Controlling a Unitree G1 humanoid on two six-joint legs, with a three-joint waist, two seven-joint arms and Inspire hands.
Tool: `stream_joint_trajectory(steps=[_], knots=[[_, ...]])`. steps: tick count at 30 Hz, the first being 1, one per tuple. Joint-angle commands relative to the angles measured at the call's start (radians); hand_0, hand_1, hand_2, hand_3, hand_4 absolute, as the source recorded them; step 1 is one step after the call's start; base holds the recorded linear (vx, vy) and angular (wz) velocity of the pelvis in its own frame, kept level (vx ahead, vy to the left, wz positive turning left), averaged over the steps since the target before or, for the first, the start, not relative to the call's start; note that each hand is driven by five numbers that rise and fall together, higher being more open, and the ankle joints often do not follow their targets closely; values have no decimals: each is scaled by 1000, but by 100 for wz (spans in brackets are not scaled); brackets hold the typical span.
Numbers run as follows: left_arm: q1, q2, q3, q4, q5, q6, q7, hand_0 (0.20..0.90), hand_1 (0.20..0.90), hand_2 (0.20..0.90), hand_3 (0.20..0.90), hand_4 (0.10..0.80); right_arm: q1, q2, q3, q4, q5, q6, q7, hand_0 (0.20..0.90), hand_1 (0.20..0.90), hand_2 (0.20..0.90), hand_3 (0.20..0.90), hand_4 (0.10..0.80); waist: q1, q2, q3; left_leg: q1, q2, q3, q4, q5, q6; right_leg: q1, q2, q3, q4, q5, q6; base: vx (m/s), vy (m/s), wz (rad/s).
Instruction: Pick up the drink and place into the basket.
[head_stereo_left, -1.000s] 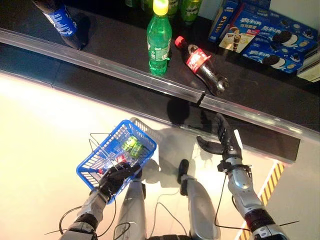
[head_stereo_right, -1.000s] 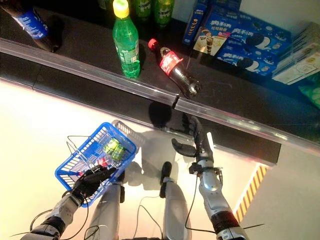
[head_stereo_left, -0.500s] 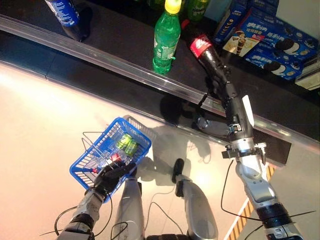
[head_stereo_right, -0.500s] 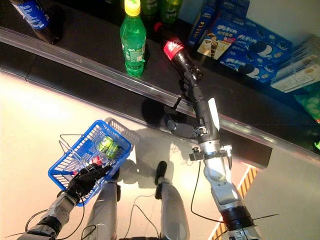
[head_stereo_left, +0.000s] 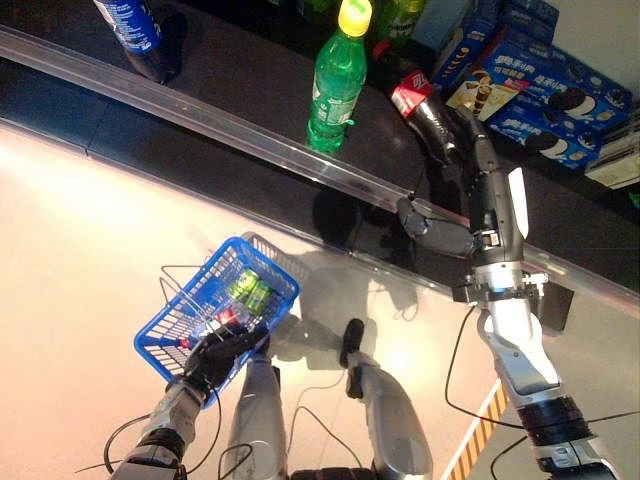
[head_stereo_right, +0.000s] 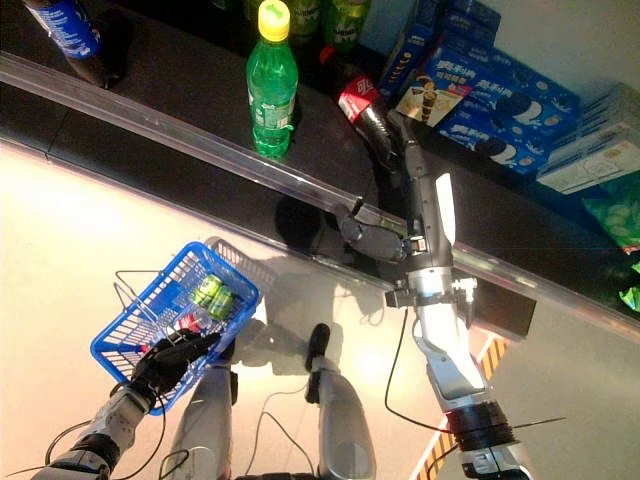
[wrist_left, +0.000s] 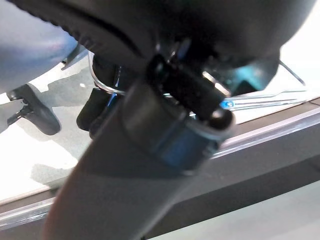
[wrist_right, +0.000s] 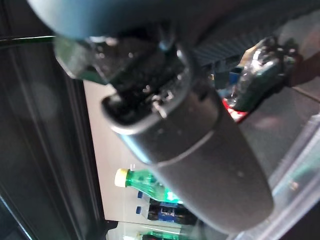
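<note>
A cola bottle (head_stereo_left: 420, 103) with a red label lies on its side on the dark shelf (head_stereo_left: 250, 85), cap pointing away. My right hand (head_stereo_left: 483, 190) reaches over the shelf's edge. Its straight fingers touch the bottle's base and its thumb is spread below, so it is open. The right wrist view shows the cola bottle (wrist_right: 256, 79) past the thumb. My left hand (head_stereo_left: 218, 355) hangs low on the left, shut on the wire handle of the blue basket (head_stereo_left: 170, 335). Green cans (head_stereo_left: 252, 290) lie in the basket.
An upright green bottle (head_stereo_left: 335, 80) stands just left of the cola bottle. A blue-labelled bottle (head_stereo_left: 130, 28) stands at the far left of the shelf. Blue biscuit boxes (head_stereo_left: 545, 95) are stacked at the back right. A clear rail (head_stereo_left: 240, 138) runs along the shelf's front.
My right hand has risen from below the shelf's edge and reached forward to the cola bottle, which now lies a little farther back. The left hand still holds the basket.
</note>
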Motion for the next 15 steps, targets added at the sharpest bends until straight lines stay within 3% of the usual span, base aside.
stream_joint_trajectory(steps=[1,15], knots=[[103,-12,-15,-82,-27,-14,-75,300,300,300,200,100,-53,-70,-124,-199,-12,-78,-70,900,900,900,900,800,11,6,-33,2,-28,-2,-29,51,86,72,5,61,18,-30,20,0,0,0],[76,-7,-41,-96,-5,6,-48,300,300,300,200,100,-219,-131,-123,-123,-32,56,-207,900,900,900,900,800,41,1,-23,16,-33,-10,-43,49,89,96,5,45,-6,-23,21,0,-2,0]])
